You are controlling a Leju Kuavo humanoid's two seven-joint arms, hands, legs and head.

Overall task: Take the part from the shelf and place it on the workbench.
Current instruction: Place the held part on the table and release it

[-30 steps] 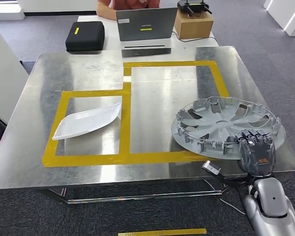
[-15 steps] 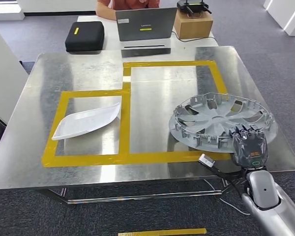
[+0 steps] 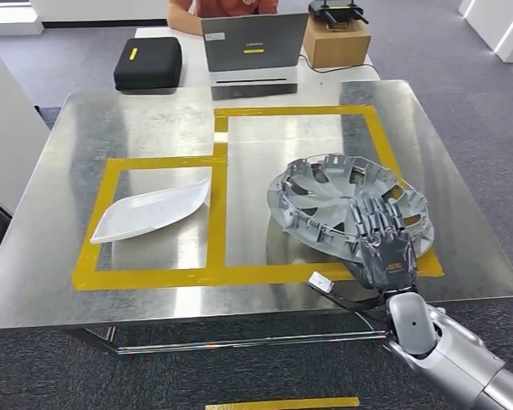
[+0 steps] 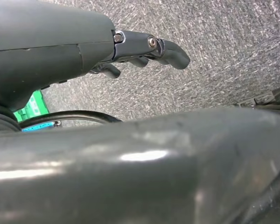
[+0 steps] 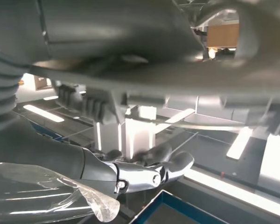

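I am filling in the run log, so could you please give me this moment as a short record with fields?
part: grey wheel cover, over the right taped box, its near edge held up
right hand: right hand grips the cover's near rim
left hand: left hand hangs over grey carpet, fingers apart, holding nothing
workbench: metal workbench marked with yellow tape
other part: white panel lying in the left taped box
background: laptop, black case, a person seated behind
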